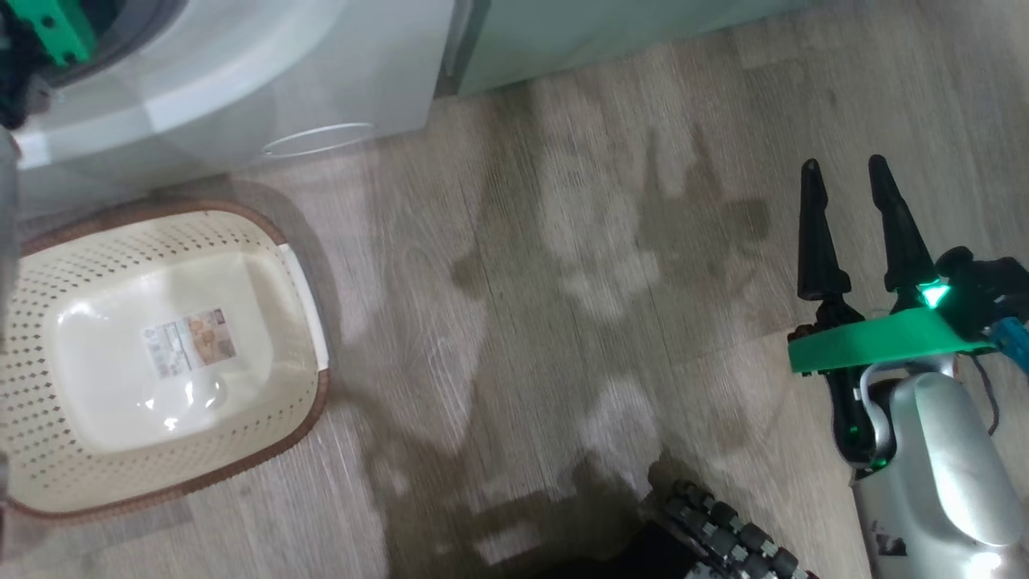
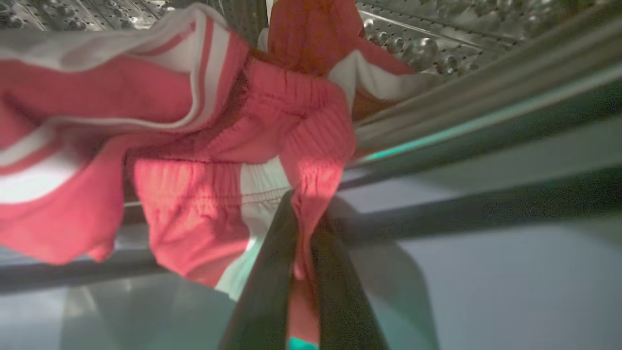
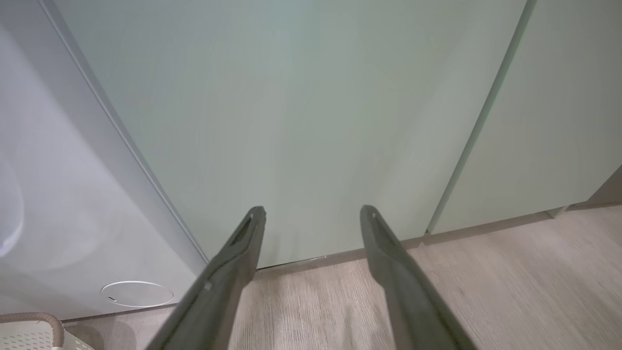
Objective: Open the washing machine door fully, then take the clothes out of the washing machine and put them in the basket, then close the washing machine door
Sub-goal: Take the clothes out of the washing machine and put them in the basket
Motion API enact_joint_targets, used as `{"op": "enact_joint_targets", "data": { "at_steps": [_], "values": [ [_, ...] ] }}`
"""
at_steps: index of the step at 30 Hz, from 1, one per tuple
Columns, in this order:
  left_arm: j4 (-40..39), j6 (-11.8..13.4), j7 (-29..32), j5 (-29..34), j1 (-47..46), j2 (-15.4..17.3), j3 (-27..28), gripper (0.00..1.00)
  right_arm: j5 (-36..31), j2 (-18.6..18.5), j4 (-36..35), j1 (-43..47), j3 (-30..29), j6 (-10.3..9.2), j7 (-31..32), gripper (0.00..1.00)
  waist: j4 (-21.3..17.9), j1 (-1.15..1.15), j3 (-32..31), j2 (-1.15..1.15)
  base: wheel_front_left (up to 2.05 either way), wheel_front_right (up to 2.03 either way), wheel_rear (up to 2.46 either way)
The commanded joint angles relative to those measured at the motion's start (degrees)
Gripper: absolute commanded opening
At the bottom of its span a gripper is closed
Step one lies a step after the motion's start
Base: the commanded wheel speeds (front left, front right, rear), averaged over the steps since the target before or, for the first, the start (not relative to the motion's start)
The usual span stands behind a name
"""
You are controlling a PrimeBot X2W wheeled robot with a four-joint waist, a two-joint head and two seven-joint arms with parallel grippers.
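In the left wrist view my left gripper (image 2: 303,228) is shut on a fold of the red clothes (image 2: 218,146) with white stripes, at the mouth of the washing machine's perforated steel drum (image 2: 437,43). The white washing machine (image 1: 241,72) stands at the head view's top left, with part of my left arm's green mount (image 1: 56,28) at its opening. The cream basket (image 1: 48,265) sits on the floor in front of it, holding nothing but a sticker. My right gripper (image 1: 844,181) hangs open over the floor at the right, with nothing between its fingers. The washing machine door is out of view.
Pale-green cabinet doors (image 3: 316,121) stand to the right of the washer, and my right gripper (image 3: 313,211) points at them. A small round white hatch (image 3: 137,293) sits low on the washer front. Wood-look floor (image 1: 563,281) lies between the basket and my right arm.
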Motion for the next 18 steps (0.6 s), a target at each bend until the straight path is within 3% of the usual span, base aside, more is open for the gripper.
{"op": "enact_joint_targets", "data": {
  "at_steps": [1,18],
  "values": [
    [-1.31,0.04,-1.12,-0.49,0.79,1.6,0.09,0.0,0.3,0.53,-1.25,0.64,0.47,-0.04,-0.36,1.0,0.55,-0.01,-0.87,0.0,0.0,0.0,0.0],
    [-4.88,0.04,-18.88,-3.96,15.89,-3.46,-5.86,0.0,-0.3,-1.02,0.74,6.58,-0.57,-0.04,-0.36,1.0,8.11,-0.01,-15.97,0.0,0.0,0.0,0.0]
  ]
}}
